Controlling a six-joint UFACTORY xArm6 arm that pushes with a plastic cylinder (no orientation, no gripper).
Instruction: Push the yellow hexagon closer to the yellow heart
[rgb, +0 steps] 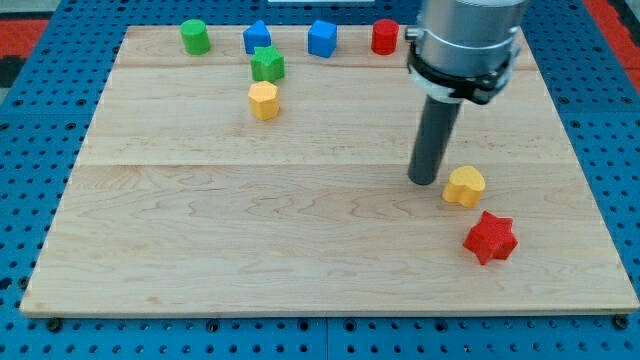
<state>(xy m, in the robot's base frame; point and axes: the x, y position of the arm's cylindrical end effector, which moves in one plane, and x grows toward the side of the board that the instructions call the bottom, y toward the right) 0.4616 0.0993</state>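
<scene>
The yellow hexagon (263, 100) sits on the wooden board (250, 230) at the upper left of centre, just below a green star (267, 64). The yellow heart (465, 186) lies at the lower right. My tip (424, 181) rests on the board just left of the yellow heart, close to it; I cannot tell if they touch. The tip is far to the right of and below the yellow hexagon.
A red star (490, 237) lies below and right of the yellow heart. Along the board's top edge stand a green cylinder (194, 36), a blue block (257, 38), a blue cube (322, 38) and a red cylinder (385, 36). The arm's body (468, 45) hangs over the upper right.
</scene>
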